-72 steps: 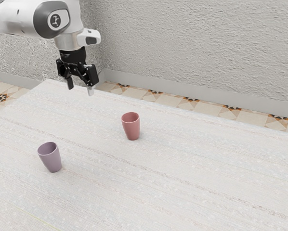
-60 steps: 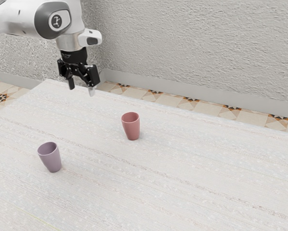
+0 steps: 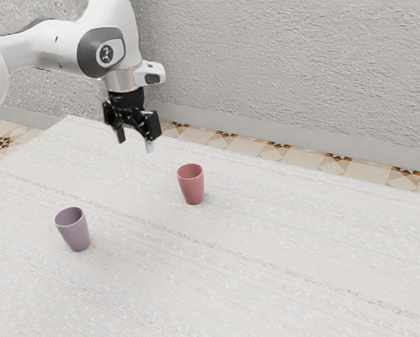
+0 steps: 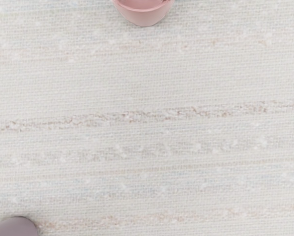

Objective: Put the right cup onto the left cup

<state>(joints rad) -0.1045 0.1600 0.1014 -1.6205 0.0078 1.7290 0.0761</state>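
Observation:
My gripper (image 3: 135, 140) hangs open above the table in the exterior view, its two fingers apart with nothing between them. A pink-red cup (image 3: 192, 186) stands upright on the table, lower than the gripper and toward the exterior view's right. The purple cup (image 3: 74, 232) stands upright nearer that camera, toward the exterior view's left. In the wrist view, part of the pink cup (image 4: 144, 16) and a piece of the purple cup (image 4: 14, 228) appear, with bare cloth between them. Neither cup is touched by the gripper.
A pale, streaked cloth surface covers the table (image 3: 266, 274). Beyond its far edge lie patterned floor tiles (image 3: 280, 152) and a rough grey wall (image 3: 287, 70). A wide stretch of tabletop separates the two cups.
The arm and gripper have moved toward the exterior view's right and somewhat lower, closer to the pink cup. Both cups have stayed where they were, and the fingers remain apart.

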